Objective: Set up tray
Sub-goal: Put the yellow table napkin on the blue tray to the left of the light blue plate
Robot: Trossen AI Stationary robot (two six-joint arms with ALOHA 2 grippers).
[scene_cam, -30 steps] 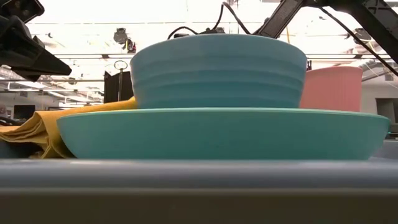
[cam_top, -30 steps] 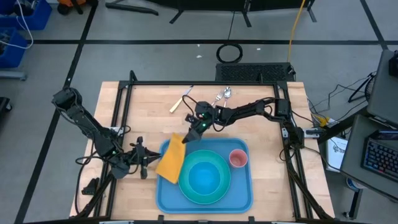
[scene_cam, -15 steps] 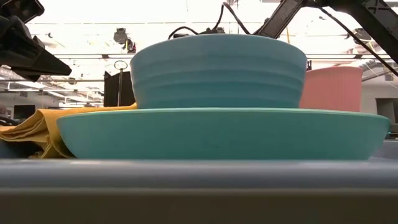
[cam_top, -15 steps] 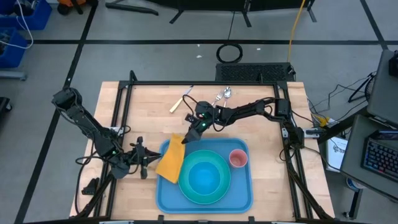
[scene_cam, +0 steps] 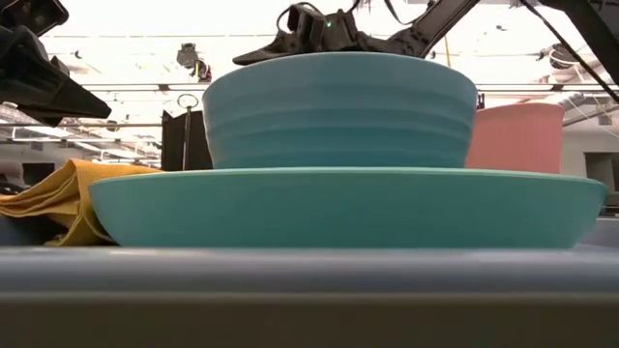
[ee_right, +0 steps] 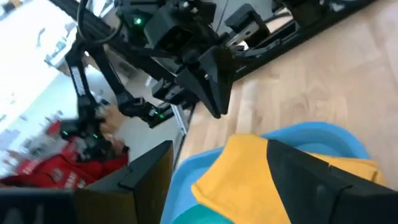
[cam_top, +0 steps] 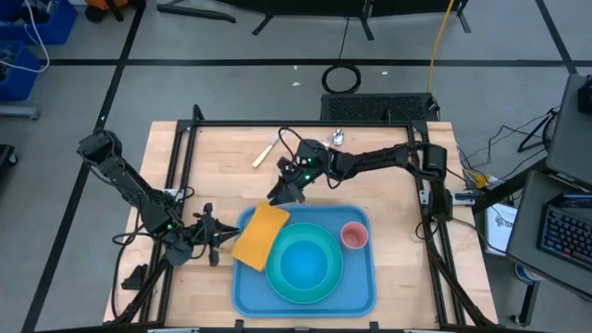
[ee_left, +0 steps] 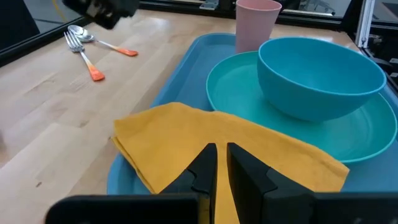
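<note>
1. The tray lies on the table by its near edge, slightly right of centre. It carries a plate with a bowl in it, a pink cup near the tray's far right corner, and a yellow napkin across its far left corner.
2. The napkin hangs partly over the tray's left rim onto the wood. It is folded loosely, so a brush from either arm could drag it off the tray or unfold it.
3. The right gripper hovers just beyond the tray's far left corner, fingers spread wide with nothing between them. If it dips low on its way anywhere, a finger could catch the napkin's raised corner.
4. The left gripper waits beside the tray's left edge, fingers nearly closed and empty, pointing at the napkin. A small forward drift would pass above the cloth.
5. A fork and spoon and a knife lie near the table's far edge. They are thin and flat, so a pinch could slip or skid them away.
</note>
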